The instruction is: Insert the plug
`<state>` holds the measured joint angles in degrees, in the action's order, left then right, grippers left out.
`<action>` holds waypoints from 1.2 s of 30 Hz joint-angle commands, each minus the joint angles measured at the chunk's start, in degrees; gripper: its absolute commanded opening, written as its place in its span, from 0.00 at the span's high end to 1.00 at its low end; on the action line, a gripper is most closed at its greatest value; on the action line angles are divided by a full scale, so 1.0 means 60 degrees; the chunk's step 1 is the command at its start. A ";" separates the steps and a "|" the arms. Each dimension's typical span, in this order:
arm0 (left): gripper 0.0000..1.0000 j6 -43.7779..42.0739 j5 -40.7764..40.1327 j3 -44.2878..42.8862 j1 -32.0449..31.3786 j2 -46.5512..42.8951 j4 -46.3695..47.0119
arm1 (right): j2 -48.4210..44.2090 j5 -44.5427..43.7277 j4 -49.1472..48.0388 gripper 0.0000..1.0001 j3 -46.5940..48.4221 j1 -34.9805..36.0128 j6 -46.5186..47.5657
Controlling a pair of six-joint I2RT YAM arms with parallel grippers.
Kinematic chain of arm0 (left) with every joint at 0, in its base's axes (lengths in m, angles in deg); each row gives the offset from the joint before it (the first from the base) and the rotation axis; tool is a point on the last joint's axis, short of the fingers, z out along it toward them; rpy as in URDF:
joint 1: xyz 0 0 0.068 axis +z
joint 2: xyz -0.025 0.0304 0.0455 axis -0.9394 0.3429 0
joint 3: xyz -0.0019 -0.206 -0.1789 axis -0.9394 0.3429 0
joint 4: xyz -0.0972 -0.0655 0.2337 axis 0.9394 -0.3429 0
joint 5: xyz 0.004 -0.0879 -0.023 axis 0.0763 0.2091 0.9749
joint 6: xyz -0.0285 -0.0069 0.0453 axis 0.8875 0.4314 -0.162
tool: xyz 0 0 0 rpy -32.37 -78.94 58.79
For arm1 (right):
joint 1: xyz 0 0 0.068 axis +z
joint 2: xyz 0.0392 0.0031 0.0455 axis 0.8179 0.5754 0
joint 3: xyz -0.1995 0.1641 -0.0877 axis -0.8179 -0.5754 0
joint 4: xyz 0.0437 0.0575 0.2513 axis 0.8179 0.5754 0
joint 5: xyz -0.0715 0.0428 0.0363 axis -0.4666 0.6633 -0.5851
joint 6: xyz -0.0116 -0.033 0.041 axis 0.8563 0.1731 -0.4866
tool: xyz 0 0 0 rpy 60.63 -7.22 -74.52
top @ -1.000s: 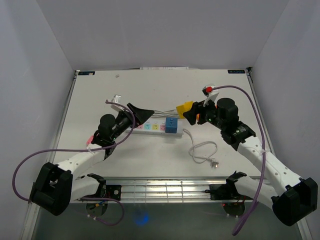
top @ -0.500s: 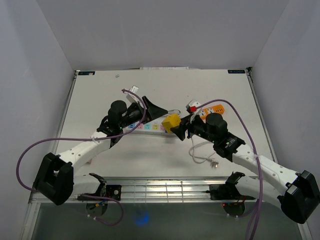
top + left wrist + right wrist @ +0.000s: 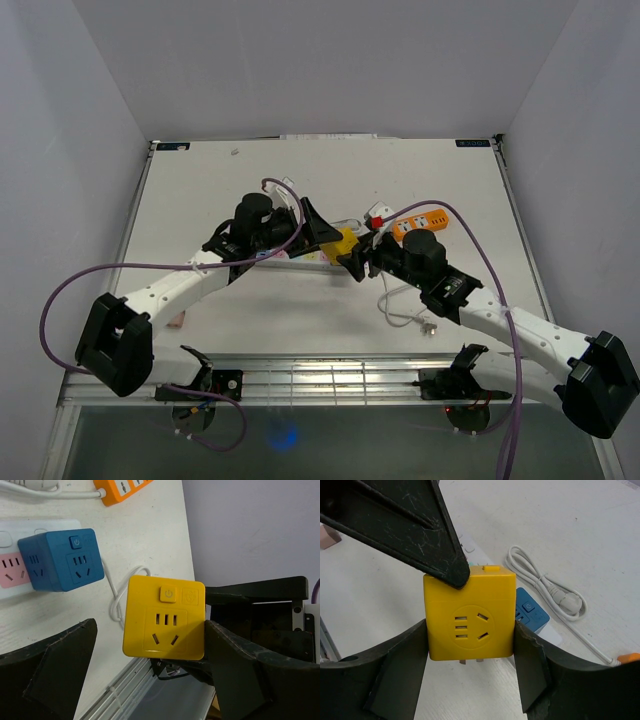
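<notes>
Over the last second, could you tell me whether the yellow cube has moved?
Yes. In the right claw, the yellow cube has shifted left and toward the arm bases, away from the orange power strip.

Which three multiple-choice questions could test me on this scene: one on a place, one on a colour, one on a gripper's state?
1. Where is the blue cube adapter?
A) on the white power strip
B) on the orange power strip
C) in a gripper

2. What colour is the adapter in the right gripper?
A) red
B) yellow
C) green

3. How is the left gripper?
A) shut on a cable
B) shut on the blue cube
C) open

Answers: 1 A, it stands on the strip's top face. 2 B, the yellow cube adapter sits clamped between the right fingers. 3 C, its fingers stand wide apart, one on each side of the yellow cube.
</notes>
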<state>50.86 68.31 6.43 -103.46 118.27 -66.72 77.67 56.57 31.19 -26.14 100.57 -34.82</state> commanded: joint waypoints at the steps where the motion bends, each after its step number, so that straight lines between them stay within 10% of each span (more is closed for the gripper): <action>1: 0.02 -0.0262 0.0225 -0.0535 -0.0082 0.0024 -0.0772 | -0.0115 -0.0354 -0.0709 0.52 0.0297 0.0090 0.0129; 36: 0.02 -0.0716 0.0225 -0.1298 -0.0376 0.0523 -0.1637 | 0.0529 0.0305 -0.0299 0.54 0.0620 0.0514 0.0920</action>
<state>47.69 70.32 0.81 -105.50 121.87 -76.18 81.36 57.84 32.09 -24.72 103.04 -30.86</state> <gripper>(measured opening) 0.978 0.675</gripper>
